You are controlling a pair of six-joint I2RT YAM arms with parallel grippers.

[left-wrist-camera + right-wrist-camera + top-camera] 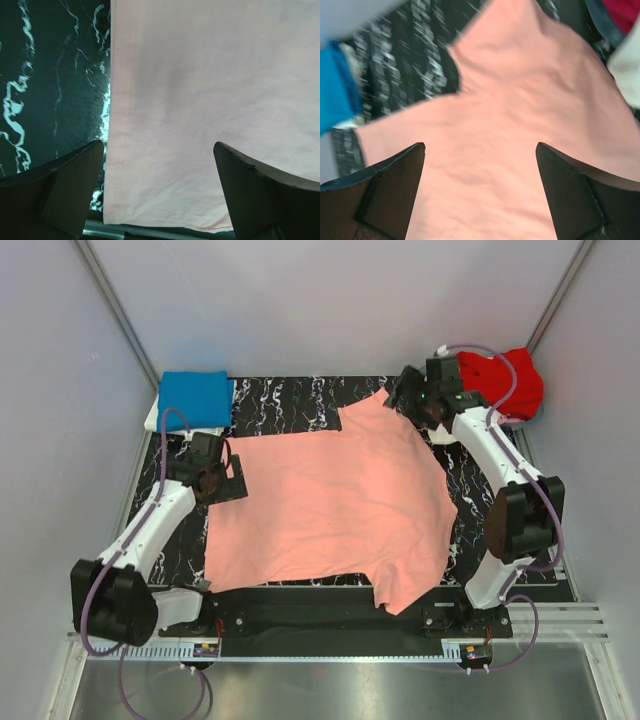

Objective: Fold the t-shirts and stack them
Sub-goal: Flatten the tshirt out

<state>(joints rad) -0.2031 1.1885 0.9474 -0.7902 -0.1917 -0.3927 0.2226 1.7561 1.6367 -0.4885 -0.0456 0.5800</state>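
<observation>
Gaping wide and empty, the left hand [159, 150] hangs over the hem and the right hand [480, 150] over the far sleeve of the salmon-pink t-shirt [330, 505], spread flat mid-way across the tabletop [290, 395]; light, limp cloth, probably best pinched at corners.

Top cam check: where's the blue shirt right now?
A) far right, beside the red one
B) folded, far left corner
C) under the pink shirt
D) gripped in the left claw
B: the blue shirt lies folded at the far left, apart from the salmon-pink shirt spread out in the middle. The red shirt is at the far right.
</observation>
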